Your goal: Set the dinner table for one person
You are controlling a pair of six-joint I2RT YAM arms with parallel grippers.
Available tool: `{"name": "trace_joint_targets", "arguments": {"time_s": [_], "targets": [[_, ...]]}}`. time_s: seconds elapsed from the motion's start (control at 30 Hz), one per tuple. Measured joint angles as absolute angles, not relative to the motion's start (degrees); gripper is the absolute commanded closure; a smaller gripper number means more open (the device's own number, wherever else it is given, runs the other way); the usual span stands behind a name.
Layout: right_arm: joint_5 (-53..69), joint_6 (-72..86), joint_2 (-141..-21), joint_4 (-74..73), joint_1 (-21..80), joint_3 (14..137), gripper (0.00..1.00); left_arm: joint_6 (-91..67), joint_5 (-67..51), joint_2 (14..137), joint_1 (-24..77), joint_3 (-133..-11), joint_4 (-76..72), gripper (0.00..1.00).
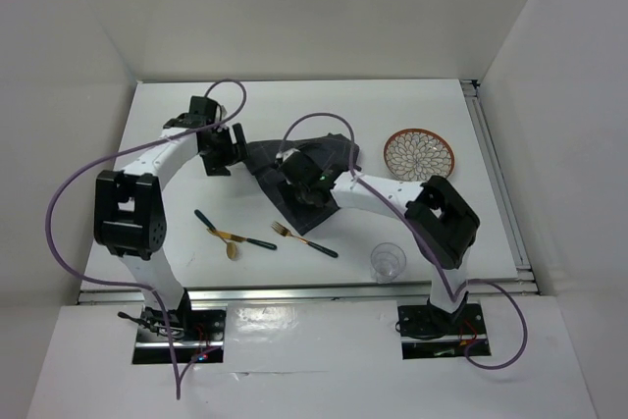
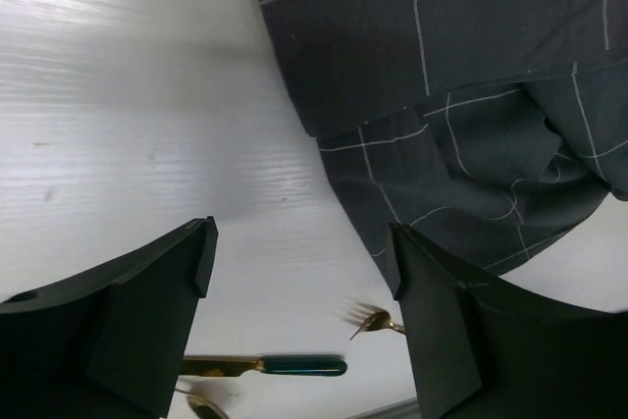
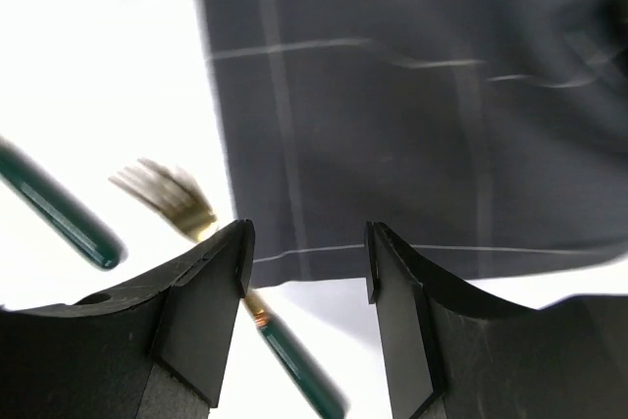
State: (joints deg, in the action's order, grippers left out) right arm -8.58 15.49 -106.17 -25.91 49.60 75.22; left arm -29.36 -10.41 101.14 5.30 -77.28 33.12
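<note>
left gripper (image 2: 301,242) pointing down beside placemat (image 2: 442,95), right gripper (image 3: 307,242) parted over its edge

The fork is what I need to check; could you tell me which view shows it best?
The top external view: the fork is whole and sharp. The left wrist view catches only its blurred tines; the right wrist view shows blurred tines and part of the handle.

Readable text: none in any view.
Large white rectangular dinner table (image 1: 324,105): unmarked.
Dark grey checked cloth placemat (image 1: 263,158), centre: pale grid lines only.
Round orange-rimmed patterned plate (image 1: 419,152), 2 o'clock: petal motif.
</note>
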Motion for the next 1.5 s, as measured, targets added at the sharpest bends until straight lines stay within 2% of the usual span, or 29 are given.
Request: {"name": "trace_joint_targets", "arguments": {"time_s": [0.2, 0.53, 0.67, 0.7, 0.73, 0.83, 0.87, 1.0, 1.03, 1.2, 1.5], "targets": [[-6.5, 14.6, -107.9, -25.7, 52.2, 75.2, 0.4, -32.1, -13.5, 107.2, 5.9, -78.5, 32.2, 0.1], [-5.1, 14.4, -111.3, -25.5, 53.8, 75.3, 0.39, -36.1, -15.4, 115.4, 5.9, -83.4, 31.0, 0.19], [-5.3, 14.2, -112.3, -25.5, 54.4, 75.3, 0.39, -36.7, -15.5, 116.6, 6.0, -84.4, 30.9, 0.26], [-5.4, 14.2, -112.3, -25.5, 54.4, 75.4, 0.4, -36.9, -15.5, 117.0, 6.1, -85.0, 30.8, 0.28], [-5.6, 14.2, -112.4, -25.4, 54.4, 75.5, 0.42, -37.1, -15.4, 117.5, 6.2, -85.5, 30.6, 0.36], [-6.3, 14.2, -112.6, -25.2, 54.5, 75.6, 0.62, -37.8, -15.3, 118.3, 6.4, -86.2, 30.0, 0.51], [-6.5, 14.2, -112.7, -25.2, 54.5, 75.7, 0.65, -38.0, -15.3, 118.3, 6.5, -86.3, 30.0, 0.66], [-7.1, 14.7, -112.9, -24.9, 54.5, 75.9, 0.81, -37.9, -15.1, 119.2, 6.6, -88.9, 30.8, 0.9], [-7.3, 14.6, -113.0, -24.9, 54.5, 76.0, 0.86, -37.9, -15.0, 119.4, 6.6, -89.9, 31.1, 1.0], [-7.8, 14.7, -113.3, -25.0, 54.5, 76.3, 1.0, -37.9, -14.7, 119.9, 6.7, -95.1, 33.0, 1.0], [-10.1, 14.7, -113.1, -25.2, 54.2, 76.3, 1.0, -38.0, -13.8, 119.8, 6.7, -99.8, 37.2, 1.0]]}}
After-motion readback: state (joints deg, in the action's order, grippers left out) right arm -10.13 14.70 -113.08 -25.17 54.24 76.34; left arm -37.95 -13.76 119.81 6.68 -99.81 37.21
